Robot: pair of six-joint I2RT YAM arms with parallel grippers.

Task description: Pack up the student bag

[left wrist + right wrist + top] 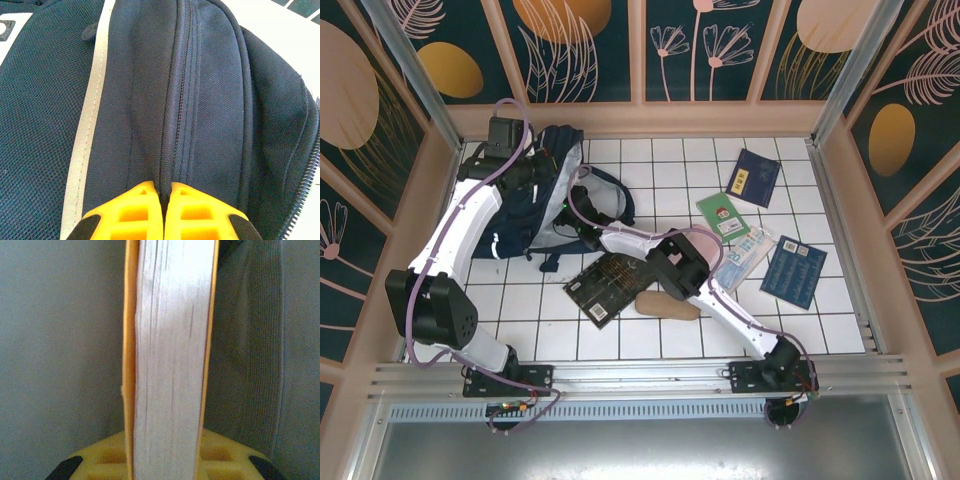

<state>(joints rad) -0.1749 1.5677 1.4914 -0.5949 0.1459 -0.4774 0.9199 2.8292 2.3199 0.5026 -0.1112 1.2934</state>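
The student bag (548, 190), dark navy with a white stripe, lies at the back left of the tiled table. My left gripper (164, 192) is shut on a ridge of the bag's fabric (172, 125) beside the zip; from above it sits at the bag's upper left (532, 168). My right gripper (167, 462) is shut on a thick book with an orange cover (170, 355), held edge-on with its pages facing the camera. Grey bag lining (60, 350) surrounds the book. From above, the right gripper (575, 215) reaches into the bag's opening, and the book is hidden there.
A dark patterned book (605, 283) and a tan pouch (668, 305) lie in front of the bag. To the right are a green book (723, 215), a navy booklet (757, 177), a clear packet (745, 257) and a blue booklet (794, 271). Wooden walls ring the table.
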